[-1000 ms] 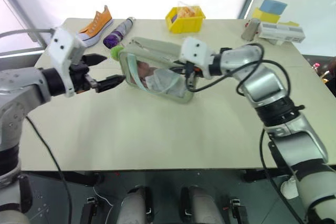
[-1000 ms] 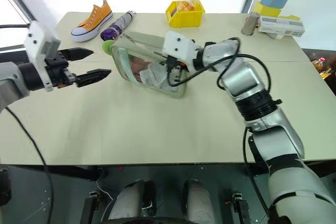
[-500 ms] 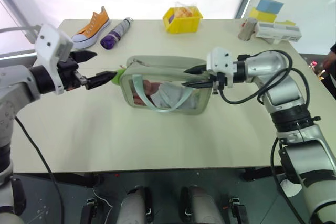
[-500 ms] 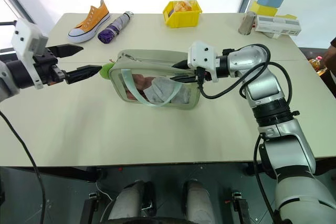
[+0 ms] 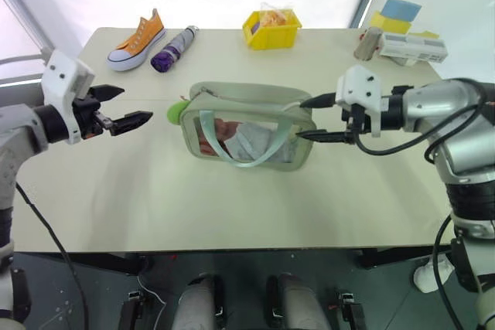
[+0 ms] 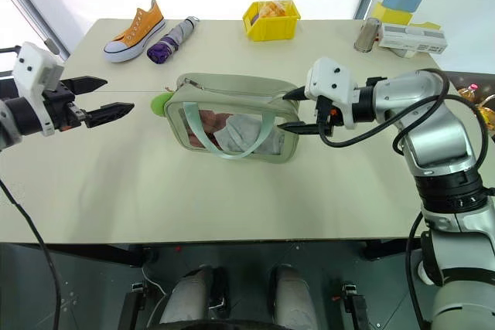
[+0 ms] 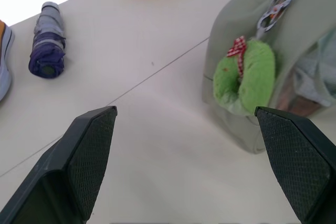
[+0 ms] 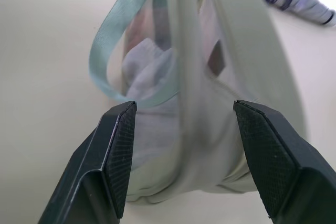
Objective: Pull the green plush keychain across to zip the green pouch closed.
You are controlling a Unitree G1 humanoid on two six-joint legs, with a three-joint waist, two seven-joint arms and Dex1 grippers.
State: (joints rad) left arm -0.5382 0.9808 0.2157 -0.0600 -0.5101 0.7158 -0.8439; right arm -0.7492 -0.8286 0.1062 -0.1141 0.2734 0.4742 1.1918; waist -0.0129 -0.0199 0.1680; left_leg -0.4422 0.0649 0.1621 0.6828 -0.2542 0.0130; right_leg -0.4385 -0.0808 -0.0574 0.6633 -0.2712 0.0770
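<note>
The green pouch (image 5: pixel 247 125) lies on the table's middle, its clear window and pale strap loop facing me. The green plush keychain (image 5: pixel 176 111) hangs from the zipper pull at the pouch's left end, and in the left wrist view the keychain (image 7: pixel 244 80) shows a bit of red-checked ribbon. My left gripper (image 5: pixel 131 106) is open, a short way left of the keychain and not touching it. My right gripper (image 5: pixel 302 119) is open at the pouch's right end, one finger above and one below it. In the right wrist view the pouch (image 8: pixel 178 129) sits between the spread fingers.
Along the table's far edge lie an orange sneaker (image 5: pixel 138 36), a folded umbrella (image 5: pixel 174 48), a yellow bin (image 5: pixel 272 28), a grey can (image 5: pixel 368 42) and a white box (image 5: pixel 414 48). Blue and yellow blocks (image 5: pixel 398 13) sit beyond them.
My right gripper opened, let go of the pouch and drew back to the right. The pouch went from tilted to lying flat. My left gripper backed away from the keychain to the left.
</note>
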